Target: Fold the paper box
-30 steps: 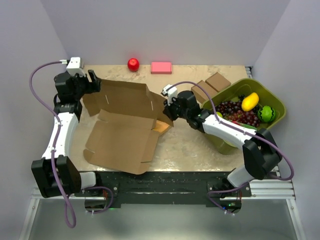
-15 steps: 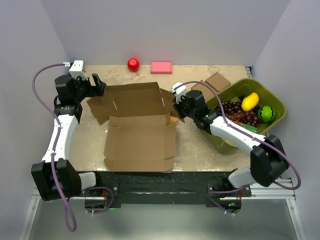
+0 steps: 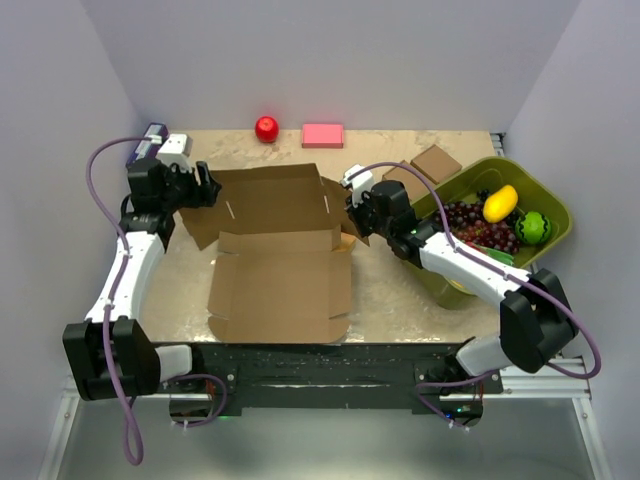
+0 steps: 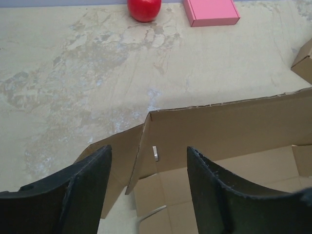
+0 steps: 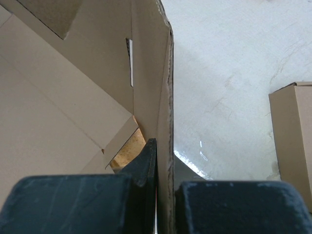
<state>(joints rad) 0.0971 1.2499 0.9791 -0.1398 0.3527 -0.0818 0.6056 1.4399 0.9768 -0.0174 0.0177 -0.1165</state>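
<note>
Mottled beige tabletop, grey walls, and the paper box (image 3: 280, 270) sits left of centre, base flat, back wall tipped up. The right wrist view catches what the overhead hides: the right gripper (image 5: 164, 165) is clenched on the edge of the box's upright right-end flap. From the left wrist, the left gripper (image 4: 148, 170) is spread wide, straddling the back wall's left corner and touching nothing. Far edge: red apple (image 3: 266, 128), pink box (image 3: 322, 134). Right edge: green bin (image 3: 535, 180) of fruit.

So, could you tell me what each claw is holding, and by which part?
The right claw pinches the paper box by the edge of its upright right flap. The left claw is open at the box's left corner, holding nothing.
</note>
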